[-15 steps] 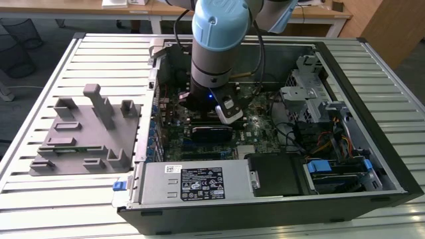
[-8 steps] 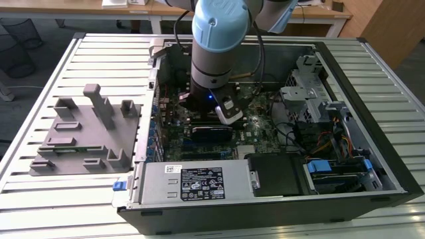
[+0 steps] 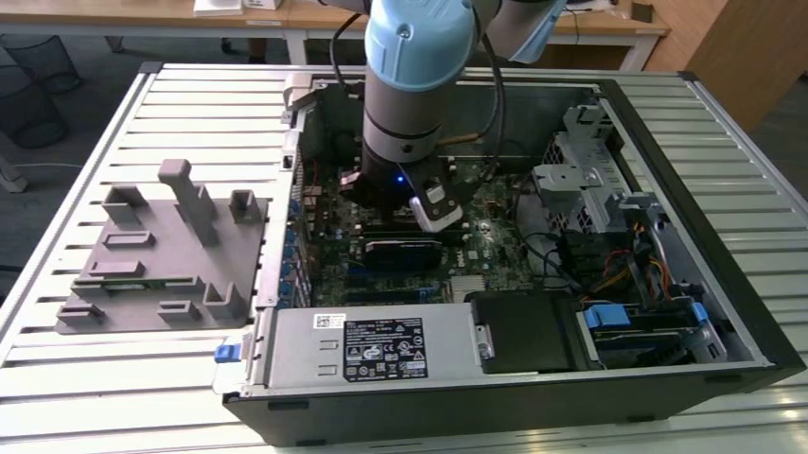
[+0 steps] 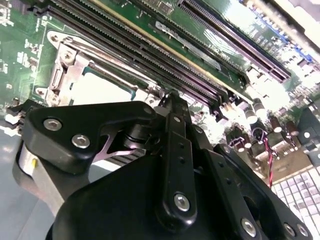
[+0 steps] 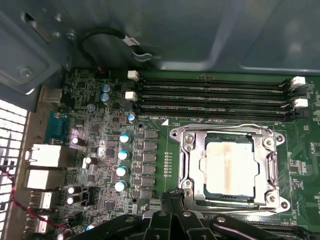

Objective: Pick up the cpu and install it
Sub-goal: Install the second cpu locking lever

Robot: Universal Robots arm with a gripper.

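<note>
Black linkage plates and bolts of the gripper (image 4: 172, 107) sit closest to the lens in the second wrist view, its fingers drawn together to a narrow tip with nothing held between them. Just beyond that tip lies the cpu (image 5: 231, 168), its pale metal top facing up, seated flat inside the silvery socket frame (image 5: 229, 134) on the green motherboard (image 5: 100, 145); the second wrist view shows the same pale square (image 4: 102, 90) within the frame's bracket. The gripper tip (image 5: 172, 196) hangs at the frame's edge in the first wrist view, near the chip but not visibly touching it. Beside the socket, on the side away from the gripper, run four long dark memory slots (image 5: 210, 95) with white latches. Blue-topped capacitors (image 5: 121, 156) stand in a row along another side of the socket. In the exterior view, the arm (image 3: 417, 85) reaches down into the open computer case (image 3: 707, 236), and a grey fixture tray (image 3: 165, 255) rests on the slatted table (image 3: 76, 378) on the exterior view's left.
</note>
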